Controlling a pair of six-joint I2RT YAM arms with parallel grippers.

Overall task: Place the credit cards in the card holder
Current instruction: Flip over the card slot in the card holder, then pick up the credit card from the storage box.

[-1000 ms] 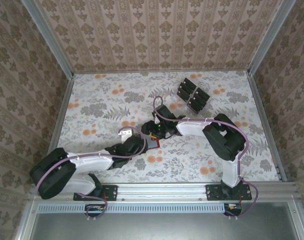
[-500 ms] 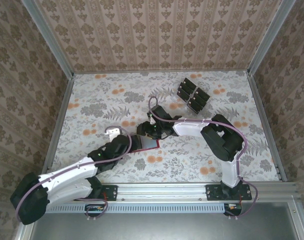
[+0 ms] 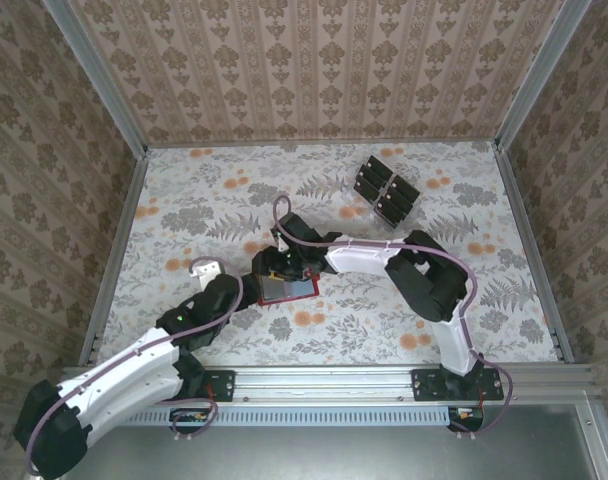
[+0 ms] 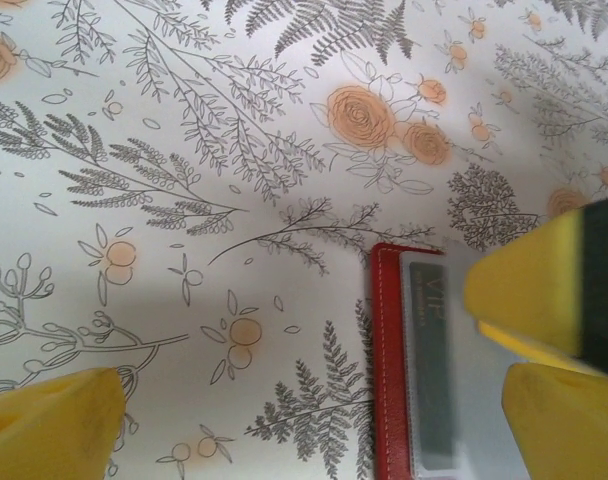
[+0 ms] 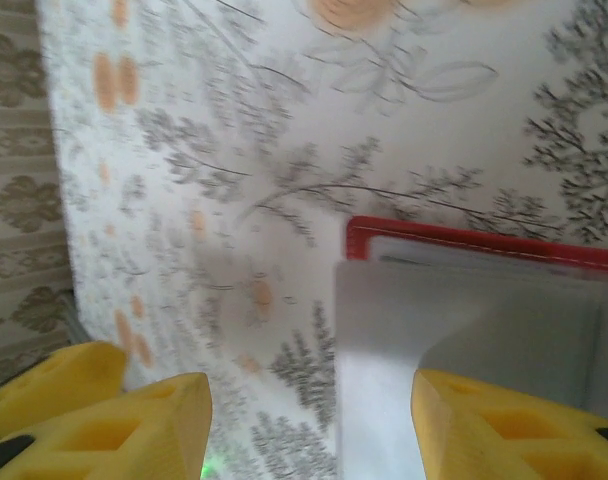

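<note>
Top external view: we are counting one red card holder (image 3: 286, 291) lying open on the desk (image 3: 184, 200), and one clear stand (image 3: 384, 190) carrying several dark cards well apart from it. The left hand (image 4: 304, 440) is reaching low beside the holder, fingers spread wide. The right hand (image 5: 314, 425) is sitting over the holder with its fingers apart; we cannot tell whether it is gripping anything. One grey card (image 4: 431, 380) is lying in the holder.

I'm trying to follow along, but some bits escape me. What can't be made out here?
Top view: part of the card holder, hidden under the right gripper.
Right wrist view: the credit card is blurred; print unreadable.
Top view: the spare cards in the clear stand, too small to count.
</note>
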